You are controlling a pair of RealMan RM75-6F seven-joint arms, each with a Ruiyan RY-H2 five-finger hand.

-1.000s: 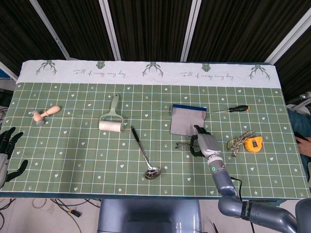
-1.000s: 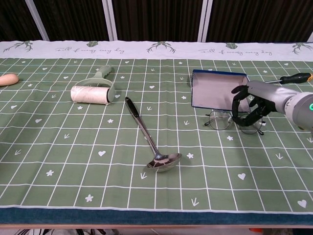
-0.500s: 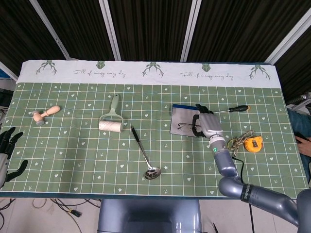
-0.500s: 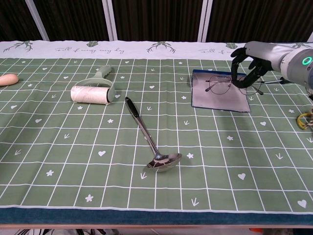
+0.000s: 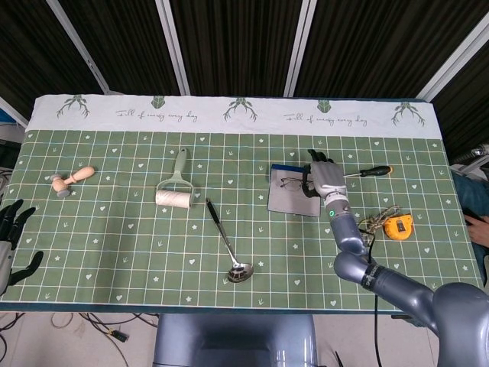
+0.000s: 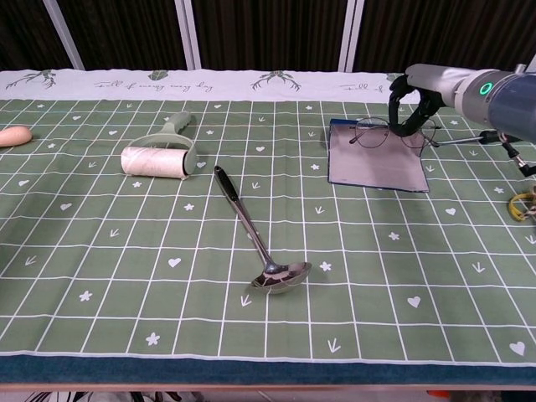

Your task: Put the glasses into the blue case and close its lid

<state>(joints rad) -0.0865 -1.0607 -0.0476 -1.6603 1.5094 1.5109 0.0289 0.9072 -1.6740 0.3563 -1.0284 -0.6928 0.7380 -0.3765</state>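
The blue case [image 5: 293, 192] [image 6: 373, 157] lies open on the green cloth right of centre, grey lining up, its blue back edge toward the far side. My right hand [image 5: 325, 177] [image 6: 414, 102] hangs over the case's far right corner and grips the thin wire-framed glasses [image 5: 291, 182] [image 6: 374, 133] by the middle. The glasses hang just above the case's far edge, lenses side by side. My left hand [image 5: 11, 235] is held open above the left edge of the table, far from everything, seen only in the head view.
A screwdriver [image 5: 367, 172] lies right of the case, with a yellow tape measure and cord [image 5: 391, 225] nearer the front. A ladle [image 5: 227, 243], a lint roller [image 5: 175, 193] and a wooden mallet [image 5: 72, 180] lie to the left.
My right hand lifted the glasses off the cloth in front of the case and carried them away from me, over the lining, to the case's far edge.
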